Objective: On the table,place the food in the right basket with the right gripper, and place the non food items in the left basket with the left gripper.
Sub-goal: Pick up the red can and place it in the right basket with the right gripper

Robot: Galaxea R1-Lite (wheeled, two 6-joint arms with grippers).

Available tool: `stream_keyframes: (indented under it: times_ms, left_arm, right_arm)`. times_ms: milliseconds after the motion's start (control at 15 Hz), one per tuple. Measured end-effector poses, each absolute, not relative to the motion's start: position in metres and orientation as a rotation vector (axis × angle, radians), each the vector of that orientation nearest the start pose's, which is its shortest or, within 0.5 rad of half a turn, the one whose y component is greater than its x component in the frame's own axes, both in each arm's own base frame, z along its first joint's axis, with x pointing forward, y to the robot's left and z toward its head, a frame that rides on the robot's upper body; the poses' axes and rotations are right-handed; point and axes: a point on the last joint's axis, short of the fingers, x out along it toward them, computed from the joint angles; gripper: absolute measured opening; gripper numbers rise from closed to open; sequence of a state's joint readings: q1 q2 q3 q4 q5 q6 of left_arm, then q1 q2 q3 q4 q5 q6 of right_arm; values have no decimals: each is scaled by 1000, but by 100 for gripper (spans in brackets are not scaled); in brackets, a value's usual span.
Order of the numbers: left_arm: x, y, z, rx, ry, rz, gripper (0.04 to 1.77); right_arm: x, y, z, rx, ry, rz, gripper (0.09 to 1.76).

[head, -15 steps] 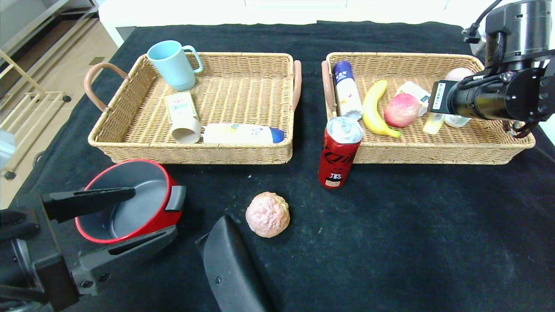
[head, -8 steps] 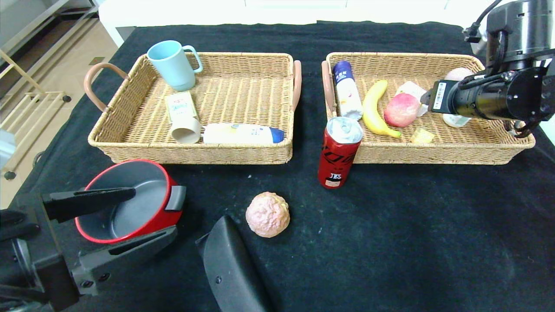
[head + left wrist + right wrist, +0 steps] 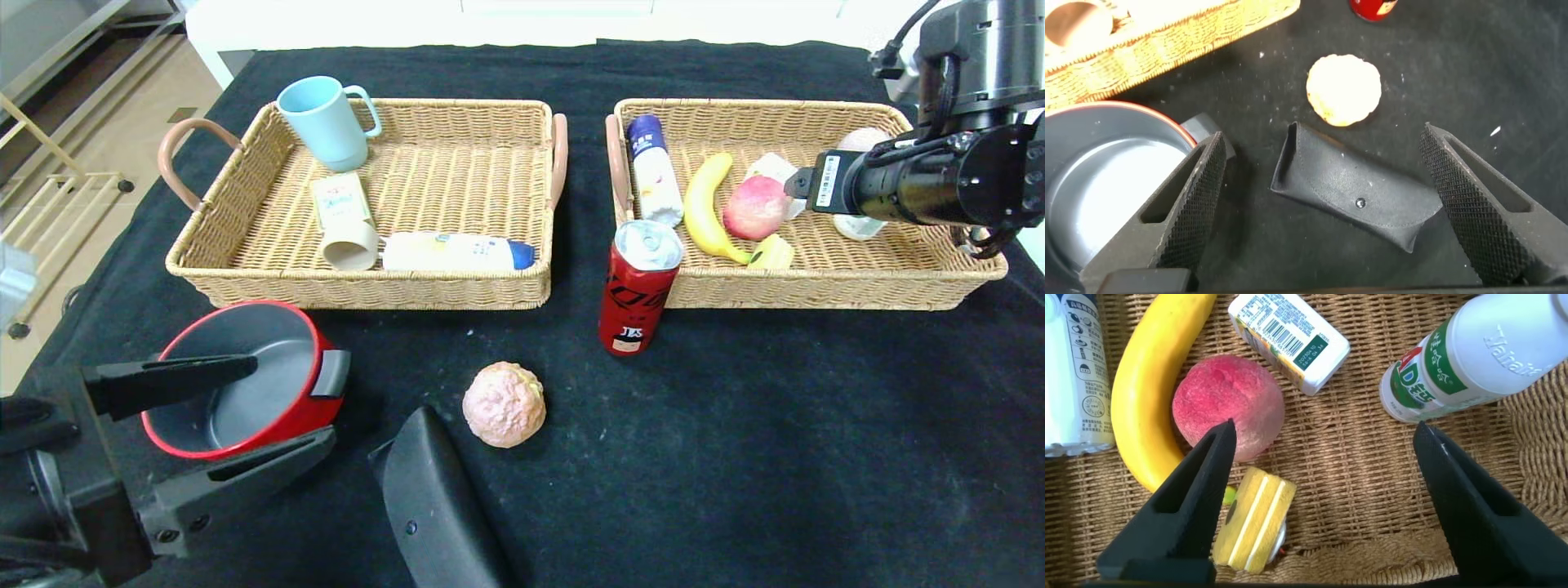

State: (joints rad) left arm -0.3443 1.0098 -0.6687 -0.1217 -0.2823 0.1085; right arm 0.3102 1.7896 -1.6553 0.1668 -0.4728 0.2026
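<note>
The yellow snack [image 3: 1255,518] lies in the right basket [image 3: 824,287] by the banana [image 3: 704,207] and peach [image 3: 756,206], right under my right pincer [image 3: 1327,498], whose fingers are wide apart with nothing in them. Next food looks like the bun [image 3: 504,404] on the surface, toward me and leftward. Left pincer [image 3: 1327,204] gapes over the black case [image 3: 1360,196]. Can't make out what the snack actually is.
</note>
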Motion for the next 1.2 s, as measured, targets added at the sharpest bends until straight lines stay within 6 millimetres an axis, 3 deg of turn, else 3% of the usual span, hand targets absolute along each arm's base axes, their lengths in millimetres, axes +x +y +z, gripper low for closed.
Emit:
stream_keyframes:
  times_ms: [333,800,1200]
  left_arm:
    - [120,-50,245,111,189,-635,172]
    - [121,-50,243,111,198,-636,172]
    - [121,-50,243,112,198,-637,172]
  right_arm:
    - [318,97,311,59,284,-171,164]
    - [253,113,299,-36,346,26,168]
    - [203,116,273,-91,431,271,170]
